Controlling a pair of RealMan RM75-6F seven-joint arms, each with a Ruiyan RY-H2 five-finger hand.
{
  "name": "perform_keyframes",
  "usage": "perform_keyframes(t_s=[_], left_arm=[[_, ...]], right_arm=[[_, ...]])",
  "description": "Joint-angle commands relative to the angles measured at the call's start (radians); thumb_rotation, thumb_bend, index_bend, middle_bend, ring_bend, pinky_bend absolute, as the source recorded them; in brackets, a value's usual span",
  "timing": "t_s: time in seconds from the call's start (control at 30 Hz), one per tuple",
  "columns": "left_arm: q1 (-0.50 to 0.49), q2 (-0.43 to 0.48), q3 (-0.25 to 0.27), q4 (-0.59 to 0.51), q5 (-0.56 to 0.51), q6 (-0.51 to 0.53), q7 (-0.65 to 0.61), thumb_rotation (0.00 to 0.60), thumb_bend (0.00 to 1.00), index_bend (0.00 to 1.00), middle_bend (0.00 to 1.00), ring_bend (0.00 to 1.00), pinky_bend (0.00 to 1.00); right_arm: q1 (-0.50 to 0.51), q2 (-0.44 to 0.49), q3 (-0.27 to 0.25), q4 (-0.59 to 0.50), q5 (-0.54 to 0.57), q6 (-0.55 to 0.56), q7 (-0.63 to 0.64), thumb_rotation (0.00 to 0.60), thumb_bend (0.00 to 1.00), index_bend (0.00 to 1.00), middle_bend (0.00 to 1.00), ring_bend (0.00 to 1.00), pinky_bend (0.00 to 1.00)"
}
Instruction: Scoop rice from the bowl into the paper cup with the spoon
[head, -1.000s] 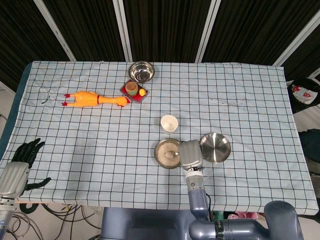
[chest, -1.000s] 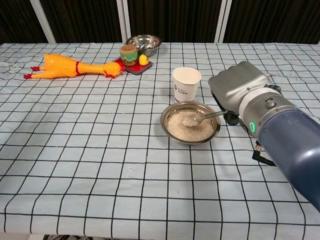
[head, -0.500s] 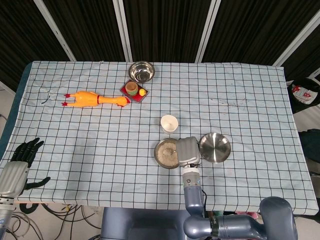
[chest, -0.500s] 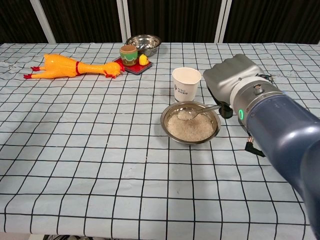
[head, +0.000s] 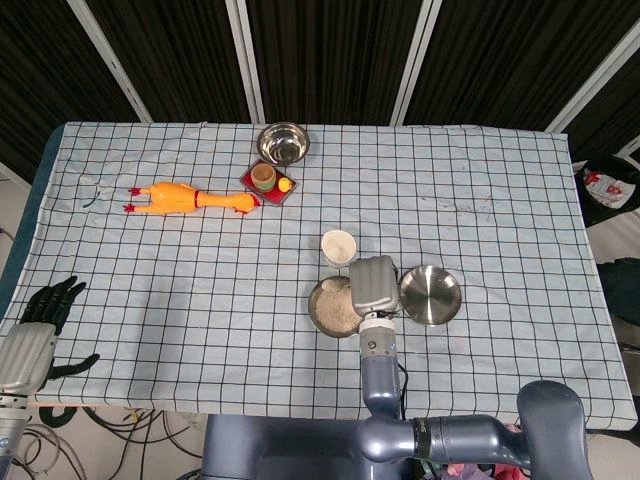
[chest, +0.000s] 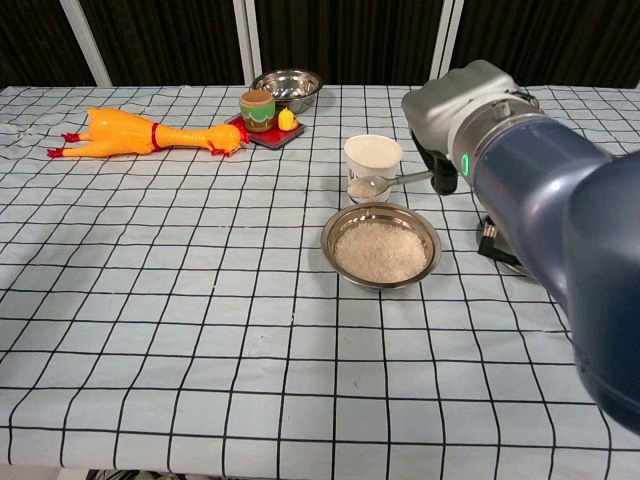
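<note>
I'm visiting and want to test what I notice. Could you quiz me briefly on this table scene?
1. True or false: the spoon rests in the rice bowl.
2. Which hand holds the spoon: A left, B right?
3. What toy lies left of the red tray?

Key: 1. False; the right hand holds it raised near the paper cup. 2. B; the left hand is empty. 3. A rubber chicken.

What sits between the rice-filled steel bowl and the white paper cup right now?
Only checked cloth on the table; in the chest view the loaded metal spoon, held by the right hand, hangs between steel bowl and paper cup.
</note>
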Motion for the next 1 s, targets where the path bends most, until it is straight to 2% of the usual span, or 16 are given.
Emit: perform_keyframes(t_s=[0.03,0.27,0.43,0.73,1.0], left_arm=[[0.0,-0.002,-0.002,0.0,-0.007,-0.003,0.006,0.6,0.0,0.0,0.0,0.0,0.0],[0.0,-0.007,-0.005,-0.004,-0.021,-0.011,0.019,0.6,0.0,0.0,0.0,0.0,0.0],[0.0,-0.007,-0.007,-0.008,-0.029,-0.014,0.025,0.6,0.0,0.0,0.0,0.0,0.0],[-0.001,-0.006,-0.011,-0.016,-0.042,-0.024,0.026,0.6,0.0,0.0,0.0,0.0,0.0],[-0.003,-0.002,-0.01,-0.025,-0.047,-0.033,0.024,0.6,0.0,0.0,0.0,0.0,0.0]], right_arm=[[0.024,0.016,0.027,0.003,0.022,0.0,-0.012,0.6,0.52,0.74,1.0,1.0,1.0],[0.072,0.042,0.09,0.043,0.068,-0.026,-0.015,0.6,0.52,0.74,1.0,1.0,1.0],[0.103,0.061,0.101,0.102,0.107,-0.059,-0.001,0.6,0.52,0.74,1.0,1.0,1.0],[0.132,0.083,0.074,0.22,0.138,-0.134,0.058,0.6,0.52,0.74,1.0,1.0,1.0],[0.144,0.093,0.003,0.312,0.105,-0.185,0.111,0.6,0.53,0.74,1.0,1.0,1.0]])
